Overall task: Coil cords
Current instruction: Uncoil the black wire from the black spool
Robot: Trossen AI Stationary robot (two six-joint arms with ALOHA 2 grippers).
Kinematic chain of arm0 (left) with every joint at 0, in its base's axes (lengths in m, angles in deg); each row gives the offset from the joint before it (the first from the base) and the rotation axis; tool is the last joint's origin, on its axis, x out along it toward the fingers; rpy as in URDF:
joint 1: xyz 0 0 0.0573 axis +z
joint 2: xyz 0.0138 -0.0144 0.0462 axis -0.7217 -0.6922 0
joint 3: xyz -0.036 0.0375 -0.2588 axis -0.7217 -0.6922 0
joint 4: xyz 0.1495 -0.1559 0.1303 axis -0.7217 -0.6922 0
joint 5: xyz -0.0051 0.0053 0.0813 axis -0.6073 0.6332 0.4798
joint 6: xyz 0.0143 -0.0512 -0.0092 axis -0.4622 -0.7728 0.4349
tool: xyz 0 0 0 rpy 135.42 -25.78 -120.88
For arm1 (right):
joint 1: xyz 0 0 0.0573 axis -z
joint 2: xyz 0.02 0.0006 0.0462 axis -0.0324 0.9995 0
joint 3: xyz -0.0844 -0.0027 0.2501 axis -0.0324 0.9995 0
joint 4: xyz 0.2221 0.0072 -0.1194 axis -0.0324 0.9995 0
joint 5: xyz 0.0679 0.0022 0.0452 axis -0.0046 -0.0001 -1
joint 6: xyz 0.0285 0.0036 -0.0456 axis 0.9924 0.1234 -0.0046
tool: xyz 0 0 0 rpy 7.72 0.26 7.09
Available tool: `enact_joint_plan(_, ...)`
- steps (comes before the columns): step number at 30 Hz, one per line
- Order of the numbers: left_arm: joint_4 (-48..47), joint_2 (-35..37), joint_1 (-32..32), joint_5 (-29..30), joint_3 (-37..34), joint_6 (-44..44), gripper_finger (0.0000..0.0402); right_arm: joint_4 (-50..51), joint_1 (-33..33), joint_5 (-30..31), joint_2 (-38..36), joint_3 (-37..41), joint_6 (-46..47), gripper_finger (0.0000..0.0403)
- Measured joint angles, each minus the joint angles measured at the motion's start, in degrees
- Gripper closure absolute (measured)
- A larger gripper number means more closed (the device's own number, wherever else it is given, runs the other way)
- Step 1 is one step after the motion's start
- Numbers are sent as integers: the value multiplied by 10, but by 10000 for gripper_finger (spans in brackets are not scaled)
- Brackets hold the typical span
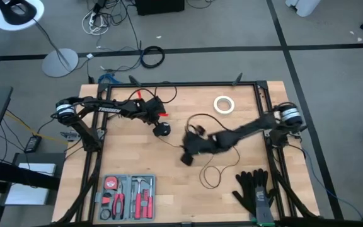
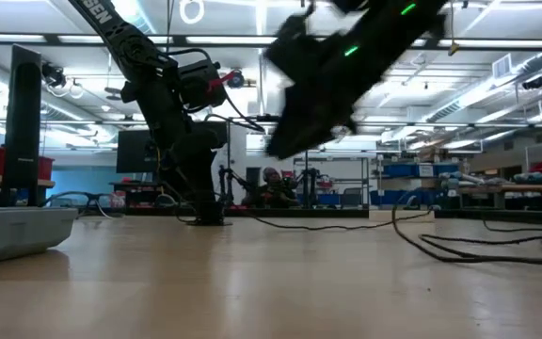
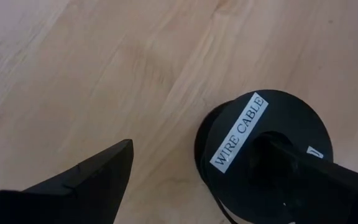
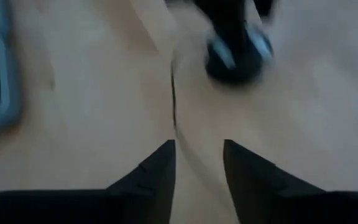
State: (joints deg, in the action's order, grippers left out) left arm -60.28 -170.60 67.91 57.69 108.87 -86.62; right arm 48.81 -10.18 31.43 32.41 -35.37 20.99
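Note:
The small round black puck (image 1: 162, 130), labelled "WIRE CABLE" (image 3: 238, 127), lies flat on the wooden table, left of centre. The thin black cord (image 1: 212, 175) lies in loose loops across the middle of the table. My left gripper (image 1: 158, 123) is open right over the puck (image 3: 194, 143). My right gripper (image 1: 186, 154) hovers blurred above the table's middle (image 2: 290, 141). Its fingers stand a narrow gap apart (image 4: 199, 146). A stretch of cord (image 4: 174, 99) runs on the table just ahead of them. I cannot tell whether they touch it. My left gripper has one finger (image 3: 303, 174) on the centre of the puck's top face (image 3: 263, 140), coming from above and pointing down. The other finger (image 3: 98, 177) stands off the puck's rim over bare wood. The puck lies flat on the table.
A white tape ring (image 1: 224, 104) lies at the far right of the table. A grey tool tray (image 1: 126, 194) sits at the near left edge. Black gloves (image 1: 254, 189) lie at the near right corner. Bare wood shows between them.

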Motion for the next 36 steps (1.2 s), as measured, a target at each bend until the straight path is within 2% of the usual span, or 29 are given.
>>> enact_joint_plan(4,0,0,0,0,0,0,35,-126,61,-70,66,0,-112,244)
enact_joint_plan(7,-2,0,0,0,0,0,35,-128,89,-119,114,0,-105,239)
enact_joint_plan(9,-5,0,0,0,0,0,35,-121,97,-141,136,-2,-53,245)
enact_joint_plan(12,-5,0,0,0,1,0,35,-96,99,-161,151,-6,14,275)
enact_joint_plan(15,-6,0,0,0,1,0,35,-57,84,-143,147,-8,28,341)
enact_joint_plan(16,-7,0,0,0,1,0,35,-36,79,-141,140,-8,30,369)
enact_joint_plan(18,-8,0,0,0,1,0,35,9,65,-142,123,-6,33,391)
enact_joint_plan(25,-15,1,0,0,1,0,35,266,2,-160,22,4,108,400)
enact_joint_plan(28,-15,1,0,0,1,0,35,312,-23,-154,-15,1,144,401)
enact_joint_plan(30,-14,1,0,0,1,0,35,385,-40,-162,-35,1,195,401)
enact_joint_plan(33,-17,1,0,0,1,0,35,527,-81,-242,-47,2,303,402)
enact_joint_plan(36,-16,1,0,0,1,0,35,665,-131,-362,-55,1,394,402)
